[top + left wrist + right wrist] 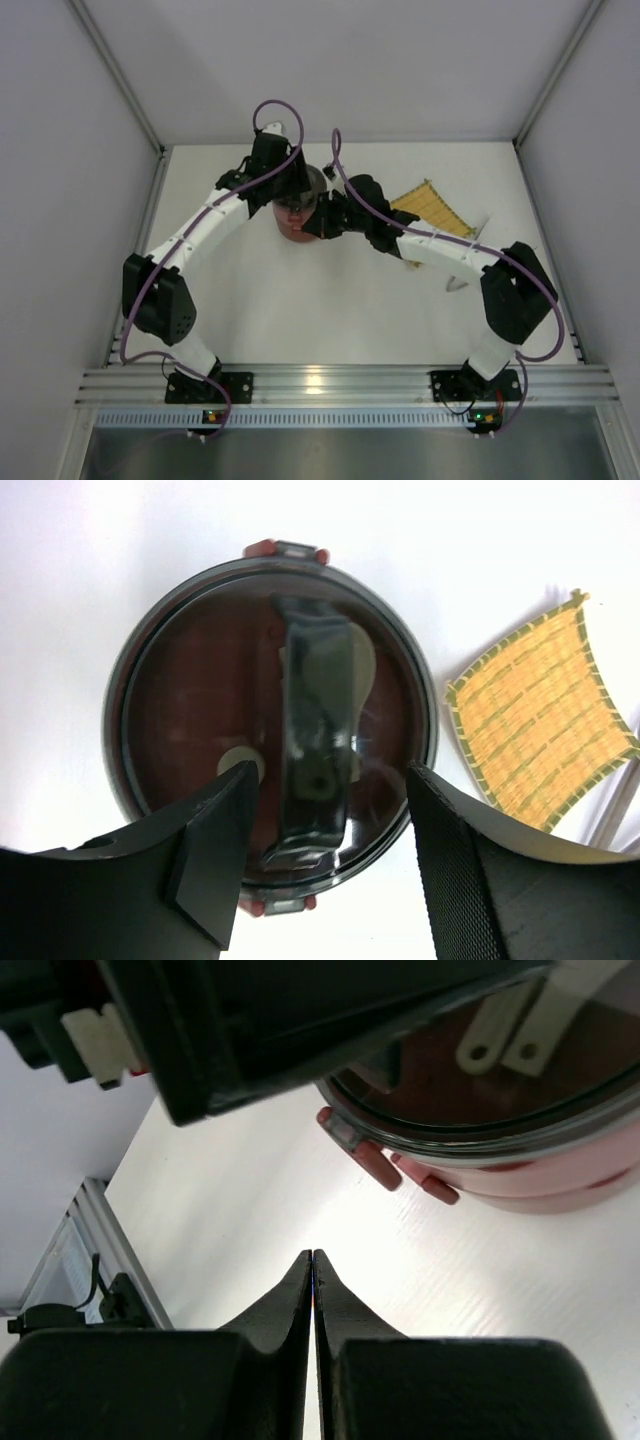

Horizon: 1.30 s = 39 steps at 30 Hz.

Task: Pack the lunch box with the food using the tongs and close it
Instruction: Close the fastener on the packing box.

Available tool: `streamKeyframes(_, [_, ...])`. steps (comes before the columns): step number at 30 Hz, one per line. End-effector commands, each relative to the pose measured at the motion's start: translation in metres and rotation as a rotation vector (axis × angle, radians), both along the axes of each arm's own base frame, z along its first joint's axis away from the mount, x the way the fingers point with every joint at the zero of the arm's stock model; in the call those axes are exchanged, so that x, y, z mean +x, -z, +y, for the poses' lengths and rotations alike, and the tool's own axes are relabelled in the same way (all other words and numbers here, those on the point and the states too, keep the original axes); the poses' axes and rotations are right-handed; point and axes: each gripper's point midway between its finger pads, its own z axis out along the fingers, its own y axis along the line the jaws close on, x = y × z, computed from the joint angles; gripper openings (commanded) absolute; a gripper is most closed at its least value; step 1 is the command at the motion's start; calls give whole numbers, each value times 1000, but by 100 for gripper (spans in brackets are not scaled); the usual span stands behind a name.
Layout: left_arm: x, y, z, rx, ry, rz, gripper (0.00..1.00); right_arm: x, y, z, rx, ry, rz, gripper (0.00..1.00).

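Observation:
The round dark-red lunch box [297, 232] stands at the back middle of the table with a clear lid [180, 680] on it. A black handle bar [318, 720] runs across that lid. My left gripper [330, 825] hangs open just above the lid, its fingers [215, 855] on either side of the handle's near end without touching it. The right gripper [314, 1256] is shut and empty, well above the table beside the box's red side handles [400, 1172]. Beige sticks [500, 1035] show under the lid. The food is hidden. One end of the thin grey tongs [457, 285] shows by the right forearm.
A yellow woven mat [540, 720] lies right of the lunch box, partly under the right arm [440, 245]. The left gripper's body [300, 1020] fills the top of the right wrist view. Walls enclose the table on three sides.

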Motion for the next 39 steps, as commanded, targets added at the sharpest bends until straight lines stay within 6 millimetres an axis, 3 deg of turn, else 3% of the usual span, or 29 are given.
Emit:
streamKeyframes(1, [-51,76,45,186,-89,279,68,3,-24,-17,-5,54,-44,0])
streamKeyframes(7, [-38,37,51,165,-154,172,73,-5,-34,-27,-26,55,-49,0])
streamKeyframes(15, [-39,16,70,142,-285,98,73,-3,-52,-42,-52,98,-94,5])
streamKeyframes(16, [-38,2,72,111,-300,50,73,-2,-54,-43,-53,104,-102,5])
streamKeyframes(21, [-46,-20,78,41,-348,-19,72,28,-75,-57,-38,160,-130,10])
streamKeyframes(22, [-44,-34,77,12,-341,-67,75,34,-78,-58,-38,166,-133,11])
streamKeyframes(23, [-44,-36,77,11,-334,-75,75,43,-92,-60,-23,170,-154,11])
streamKeyframes(24, [-41,-41,75,11,-331,-82,75,49,-82,-59,-44,172,-127,10])
streamKeyframes(26, [-42,-38,74,41,-316,-47,75,58,-92,-60,-32,176,-144,10])
streamKeyframes(32, [-46,-39,74,-6,-345,-53,74,98,-89,-60,-41,212,-132,12])
streamKeyframes(34, [-54,-49,84,-50,-414,-80,74,112,-89,-59,-35,225,-142,13])
streamKeyframes(35, [-60,-41,88,-49,-433,-74,74,127,-88,-57,-29,231,-147,13])
streamKeyframes(37, [-69,-56,99,-96,-487,-128,71,143,-86,-53,-24,235,-151,14])
streamKeyframes(39, [-82,-51,103,-106,-508,-100,67,168,-82,-49,-12,240,-152,14])
